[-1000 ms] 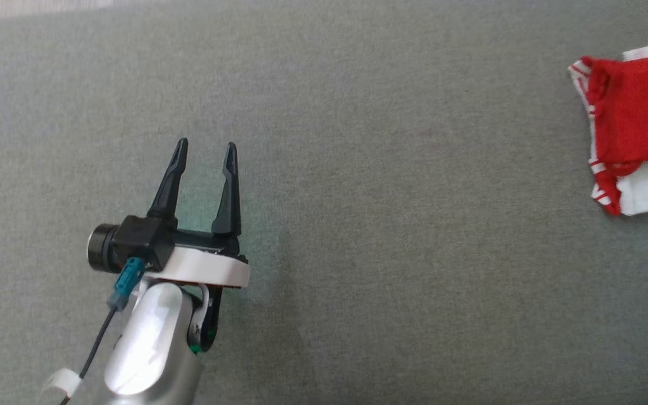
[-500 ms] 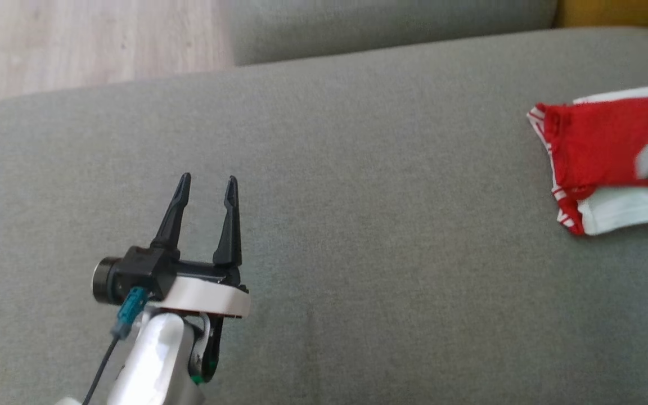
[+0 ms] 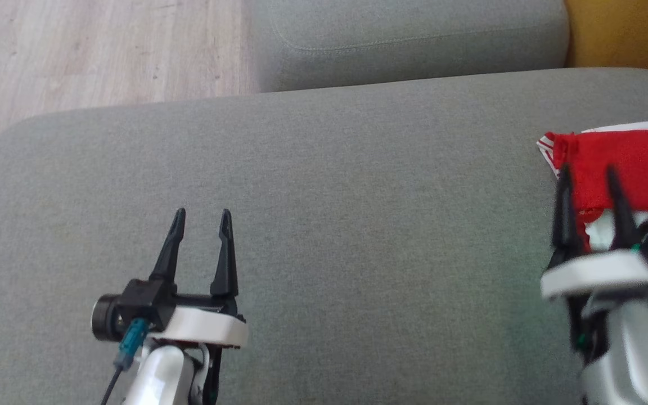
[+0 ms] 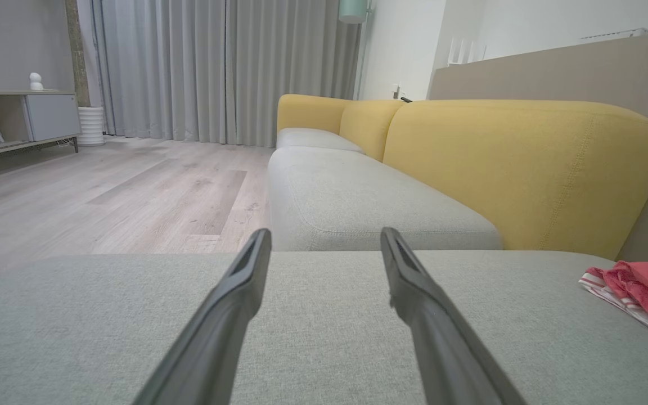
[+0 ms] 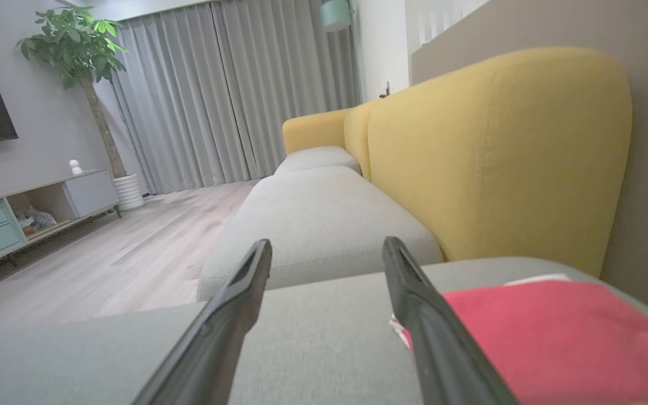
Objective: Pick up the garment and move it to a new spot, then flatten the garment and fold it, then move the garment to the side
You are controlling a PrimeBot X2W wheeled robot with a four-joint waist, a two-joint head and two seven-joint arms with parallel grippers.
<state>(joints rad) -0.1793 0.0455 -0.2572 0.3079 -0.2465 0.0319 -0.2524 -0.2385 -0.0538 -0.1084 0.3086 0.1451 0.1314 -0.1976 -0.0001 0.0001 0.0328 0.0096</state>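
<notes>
Comparing against the frames from a second before, the whole head view was found shifted. This was put down to camera motion, not to any move of the things. A wooden floor (image 3: 93, 50), a second cushion (image 3: 408, 45) and a yellow backrest (image 3: 628, 34) had been brought into view along the top.

The right gripper (image 3: 588, 170), unseen a second ago, was now recorded at the lower right, blurred, with its fingers spread and nothing between them. The left gripper (image 3: 203, 214) was logged at the lower left as before, with its fingers likewise held apart and empty above the grey seat cushion (image 3: 358, 197).

The garment (image 3: 633, 157), red with white striped trim, was noted lying folded at the cushion's far right, close under the backrest and cut off by the right edge of the view. No shift on the cushion could be made out. The right gripper's fingertips were seen overlapping its near left edge. Contact could not be told.

Edges: the cushion's far rim and left corner were seen rounded, with floor beyond the left corner and a seam against the second cushion. A broad stretch of bare seat was noted between the two grippers and left of the garment.
</notes>
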